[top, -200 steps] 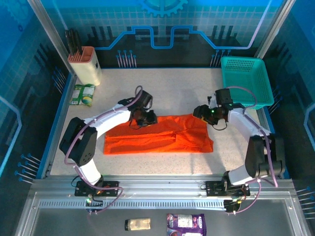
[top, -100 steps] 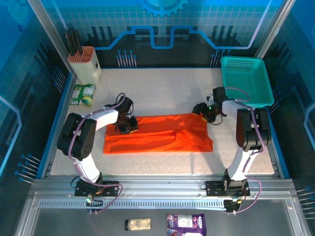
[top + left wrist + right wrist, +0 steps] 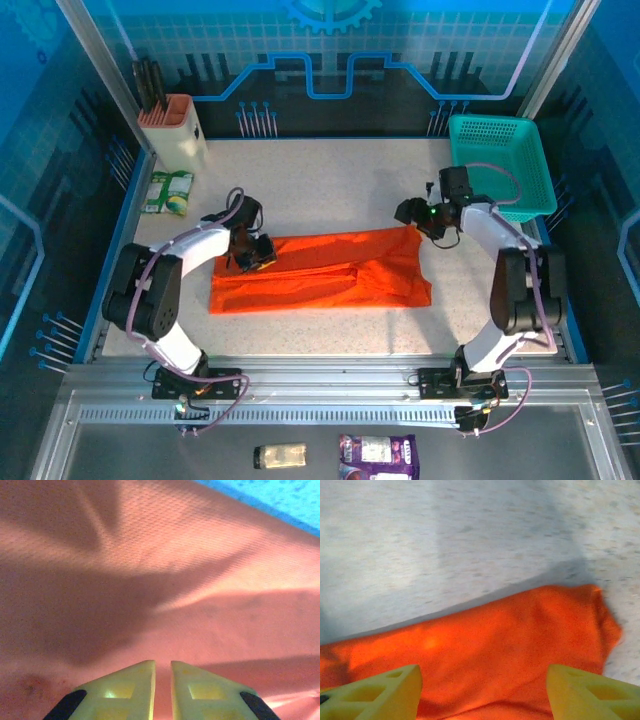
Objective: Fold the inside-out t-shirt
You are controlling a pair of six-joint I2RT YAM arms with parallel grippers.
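L claw (image 3: 162,664) nearly closed, thin slit, at far-left corner of t-shirt (image 3: 330,275), pinch unclear; R claw (image 3: 482,671) wide open, empty, over far-right corner; tee lies flat mid surface (image 3: 330,190), so seat both pinches, lift evenly.

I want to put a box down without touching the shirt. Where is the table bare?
Free: the table beyond the t-shirt, between utensil holder and teal basket; also the near strip in front of it. Crowded: the shirt's far corners, under the left gripper and right gripper.
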